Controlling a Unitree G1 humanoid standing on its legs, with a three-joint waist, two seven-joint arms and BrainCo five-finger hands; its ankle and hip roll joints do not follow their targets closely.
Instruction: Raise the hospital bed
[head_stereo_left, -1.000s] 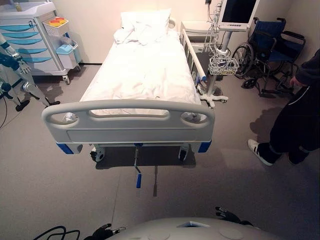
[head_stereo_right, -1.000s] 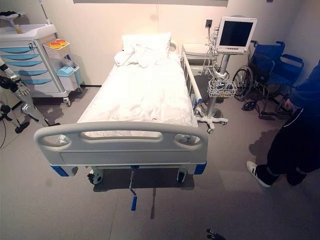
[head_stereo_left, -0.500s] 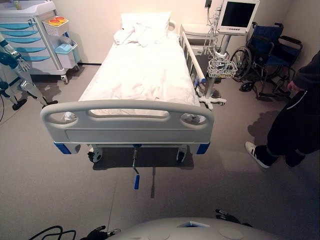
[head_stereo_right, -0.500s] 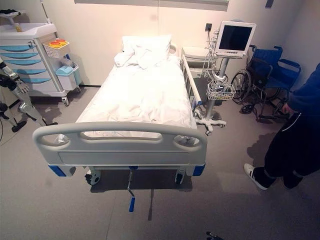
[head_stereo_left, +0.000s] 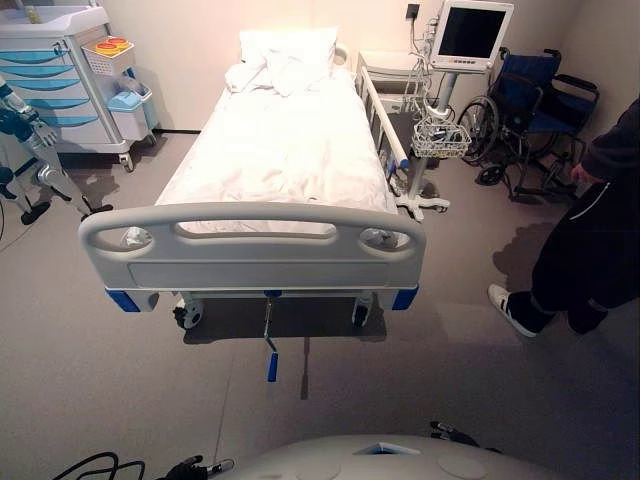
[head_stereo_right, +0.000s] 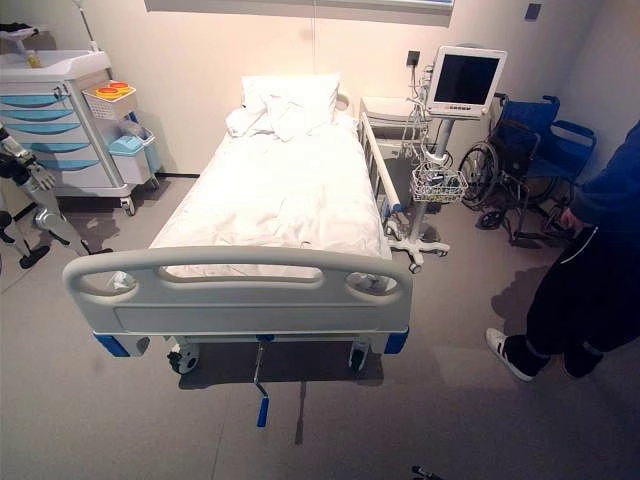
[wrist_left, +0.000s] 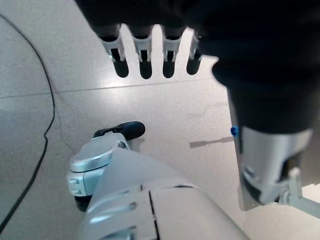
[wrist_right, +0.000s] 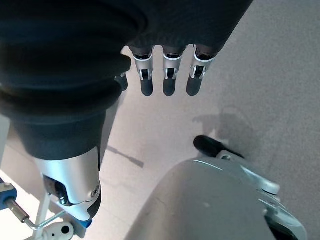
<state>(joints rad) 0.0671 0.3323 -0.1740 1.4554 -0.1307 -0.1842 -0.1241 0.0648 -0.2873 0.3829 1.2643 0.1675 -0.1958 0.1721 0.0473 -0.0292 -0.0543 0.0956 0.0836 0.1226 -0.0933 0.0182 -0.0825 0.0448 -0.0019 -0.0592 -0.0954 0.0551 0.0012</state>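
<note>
Grey matte floor (head_stereo_left: 100, 340); hospital bed (head_stereo_left: 280, 150), white rumpled sheets, moulded plastic footboard, blue-handled metal crank (head_stereo_left: 271, 352) beneath, straight ahead; left hand (wrist_left: 150, 50) and right hand (wrist_right: 167, 75), fingers straight, empty.

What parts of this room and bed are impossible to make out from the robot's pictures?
- Crank handle: where its shaft joins the hospital bed is hidden under the footboard, both eye views.
- Person: cut off by the edge.
- Monitor: screen dark, nothing to read.
- Left hand and right hand: fingers hang straight, holding nothing; thumbs in plain view, close to the camera.
</note>
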